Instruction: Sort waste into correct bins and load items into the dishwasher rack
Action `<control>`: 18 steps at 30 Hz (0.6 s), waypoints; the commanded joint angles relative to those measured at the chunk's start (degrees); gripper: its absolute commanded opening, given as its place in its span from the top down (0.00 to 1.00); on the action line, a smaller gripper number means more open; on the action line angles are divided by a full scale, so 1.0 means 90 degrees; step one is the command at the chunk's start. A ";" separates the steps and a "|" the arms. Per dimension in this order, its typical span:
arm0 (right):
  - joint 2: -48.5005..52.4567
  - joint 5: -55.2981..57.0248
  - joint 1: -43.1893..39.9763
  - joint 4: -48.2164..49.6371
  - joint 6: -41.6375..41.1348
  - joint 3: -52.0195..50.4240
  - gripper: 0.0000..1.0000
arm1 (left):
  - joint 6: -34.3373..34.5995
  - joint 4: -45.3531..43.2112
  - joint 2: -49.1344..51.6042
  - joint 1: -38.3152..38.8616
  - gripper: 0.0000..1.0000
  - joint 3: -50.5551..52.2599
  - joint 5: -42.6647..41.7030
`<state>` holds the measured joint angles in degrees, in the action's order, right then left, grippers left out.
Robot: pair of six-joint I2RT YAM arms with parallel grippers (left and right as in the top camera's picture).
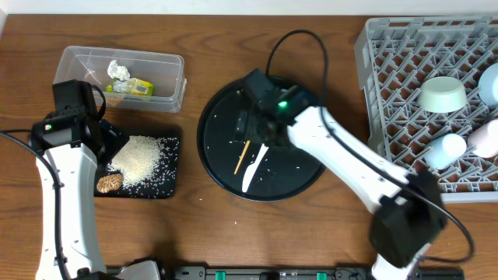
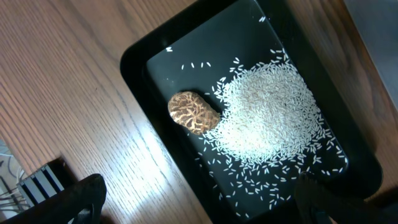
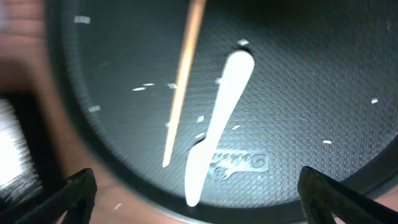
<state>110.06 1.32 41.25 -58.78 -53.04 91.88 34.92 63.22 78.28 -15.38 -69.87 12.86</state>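
The clear tub [image 1: 167,70] holds a crumpled tissue [image 1: 117,71] and a yellow-green wrapper [image 1: 134,87]. The shallow black tray [image 1: 171,167] holds a rice pile [image 1: 140,158] and a brown lump [image 1: 110,182]; both also show in the left wrist view, rice [image 2: 267,118] and lump [image 2: 194,112]. My left gripper [image 1: 101,140] [image 2: 202,205] is open and empty over this tray's edge. The white knife [image 1: 255,171] [image 3: 221,124] and the chopstick [image 1: 242,155] [image 3: 183,81] lie on the round black tray [image 1: 303,175]. My right gripper [image 1: 253,128] [image 3: 202,199] is open above them.
The grey dishwasher rack [image 1: 389,78] at the right holds a mint-white bowl [image 1: 443,93], a light-blue bowl [image 1: 490,82], a blue cup [image 1: 445,150] and a pink-white cup [image 1: 486,138]. A few rice grains lie on the round tray and on the table.
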 commanded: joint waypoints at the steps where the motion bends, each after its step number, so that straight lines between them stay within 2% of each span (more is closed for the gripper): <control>1: 0.0432 0.0566 0.0170 -0.0151 -0.0833 0.0017 0.02 | 0.0100 0.0044 -0.0005 -0.0029 0.02 -0.0056 0.0126; 9: 0.1008 0.0588 0.0223 -0.0231 -0.1472 0.0017 0.03 | 0.0100 0.0041 -0.0005 -0.0029 0.02 -0.0056 0.0126; 18: 0.1542 0.0352 0.0335 -0.0063 -0.1486 0.0017 0.07 | 0.0100 0.0041 -0.0005 -0.0029 0.02 -0.0056 0.0124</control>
<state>122.23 4.38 43.24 -59.37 -64.97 91.83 34.92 63.22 78.28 -15.38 -69.87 12.86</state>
